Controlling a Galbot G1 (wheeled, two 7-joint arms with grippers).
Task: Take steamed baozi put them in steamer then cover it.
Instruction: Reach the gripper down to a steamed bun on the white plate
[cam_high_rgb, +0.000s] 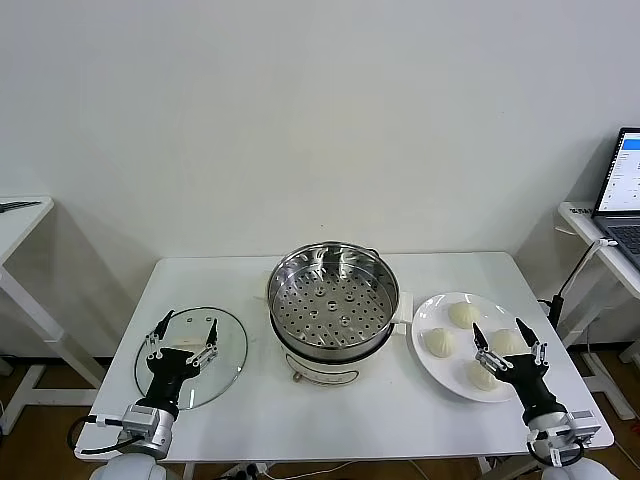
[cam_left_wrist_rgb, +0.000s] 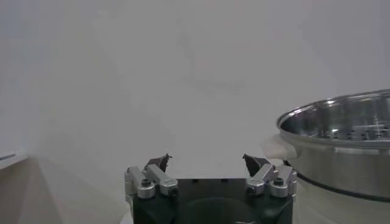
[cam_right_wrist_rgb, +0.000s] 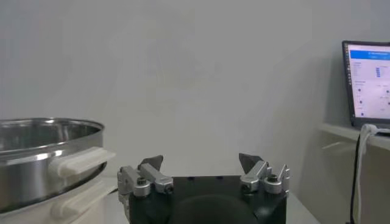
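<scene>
Stainless steamer (cam_high_rgb: 333, 308) sits uncovered mid-table, tray empty — ready for loading. Four baozi (cam_high_rgb: 463, 314) wait on plate (cam_high_rgb: 430, 360) beside it. Right gripper (cam_high_rgb: 509, 342) hovers over them, left gripper (cam_high_rgb: 183, 336) above glass lid (cam_high_rgb: 230, 370) — both jaws spread wide, empty.

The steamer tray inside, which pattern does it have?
Rows of small round holes across the shiny steel steamer tray, clearest in the head view.

A: What are the arms built like?

B: The left gripper (cam_high_rgb: 183, 337) and right gripper (cam_high_rgb: 508, 340) match: black bodies, dark pointed fingertips (cam_left_wrist_rgb: 159, 162) on silver metal links.

A: Any fasteners?

B: Dark round screws sit in the silver knuckles (cam_right_wrist_rgb: 139, 181), seen in both wrist views.

A: And behind the grippers?

B: Silver-grey wrist cuffs (cam_high_rgb: 145, 424), with a black cable (cam_high_rgb: 88, 426) looping off the left one.
</scene>
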